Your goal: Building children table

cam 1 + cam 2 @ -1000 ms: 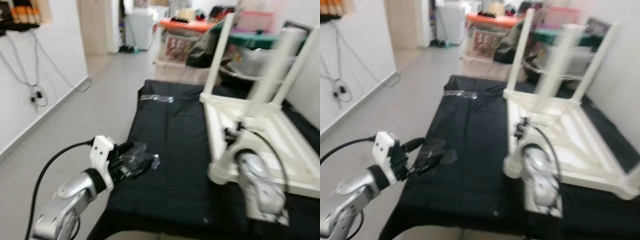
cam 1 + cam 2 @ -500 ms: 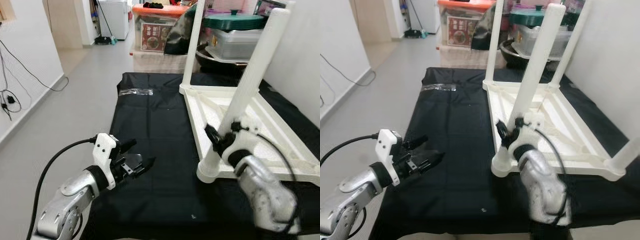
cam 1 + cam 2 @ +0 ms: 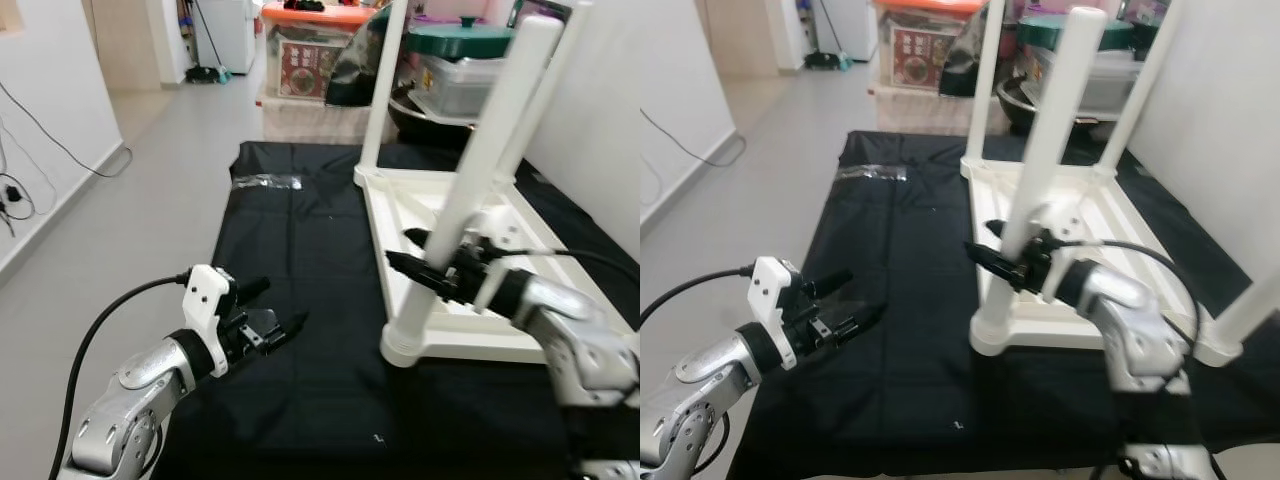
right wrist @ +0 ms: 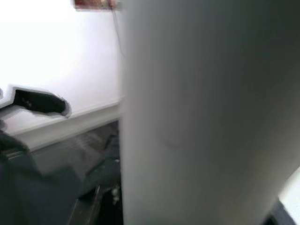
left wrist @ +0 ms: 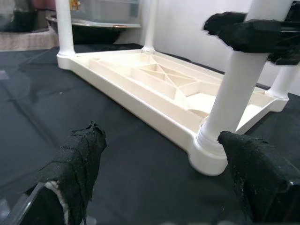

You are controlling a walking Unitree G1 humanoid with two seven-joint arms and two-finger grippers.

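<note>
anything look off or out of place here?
The white plastic children's table lies upside down on the black cloth, legs pointing up, as expected mid-assembly. The right gripper has its jaws around the nearest leg. The left gripper rests open on the cloth. Nothing looks spilled or broken.

Grey floor (image 3: 150, 190), white wall (image 3: 45, 100), stacked storage boxes (image 3: 310, 60).
</note>
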